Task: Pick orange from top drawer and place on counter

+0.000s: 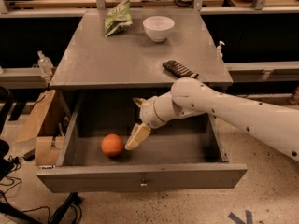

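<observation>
Grey top drawer: tool beside round orange

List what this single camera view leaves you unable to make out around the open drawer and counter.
1. Camera view: whether the open pincer, in the top drawer right of the orange, touches it; the gap is too small.
2. Drawer's rear right corner: hidden by the arm.
3. Arm's base: cut off by the right edge.
4. Dark flat object on the counter: too blurred to identify.
</observation>
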`<state>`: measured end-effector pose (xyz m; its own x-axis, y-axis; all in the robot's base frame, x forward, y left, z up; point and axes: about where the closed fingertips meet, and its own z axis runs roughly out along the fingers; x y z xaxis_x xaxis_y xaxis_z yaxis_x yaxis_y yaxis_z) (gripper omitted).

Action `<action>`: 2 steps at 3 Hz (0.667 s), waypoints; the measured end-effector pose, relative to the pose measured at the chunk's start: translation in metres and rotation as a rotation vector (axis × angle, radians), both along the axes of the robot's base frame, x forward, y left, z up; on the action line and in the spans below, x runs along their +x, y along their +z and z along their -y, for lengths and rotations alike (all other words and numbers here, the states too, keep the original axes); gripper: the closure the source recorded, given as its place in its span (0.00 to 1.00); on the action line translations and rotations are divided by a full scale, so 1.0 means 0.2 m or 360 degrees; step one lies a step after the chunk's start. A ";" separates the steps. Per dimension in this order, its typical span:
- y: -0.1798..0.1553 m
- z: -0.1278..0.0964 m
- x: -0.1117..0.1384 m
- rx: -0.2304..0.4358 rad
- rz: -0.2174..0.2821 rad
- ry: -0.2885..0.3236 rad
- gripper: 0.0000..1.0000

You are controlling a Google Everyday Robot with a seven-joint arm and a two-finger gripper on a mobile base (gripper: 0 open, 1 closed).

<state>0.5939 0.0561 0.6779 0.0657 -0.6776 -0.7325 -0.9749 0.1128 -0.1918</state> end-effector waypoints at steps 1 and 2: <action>-0.12 -0.09 0.01 0.0044 -0.0044 0.0042 0.00; -0.19 -0.16 0.03 0.0075 -0.0066 0.0079 0.00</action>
<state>0.6000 0.0888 0.6404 0.0672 -0.6389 -0.7663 -0.9866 0.0720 -0.1466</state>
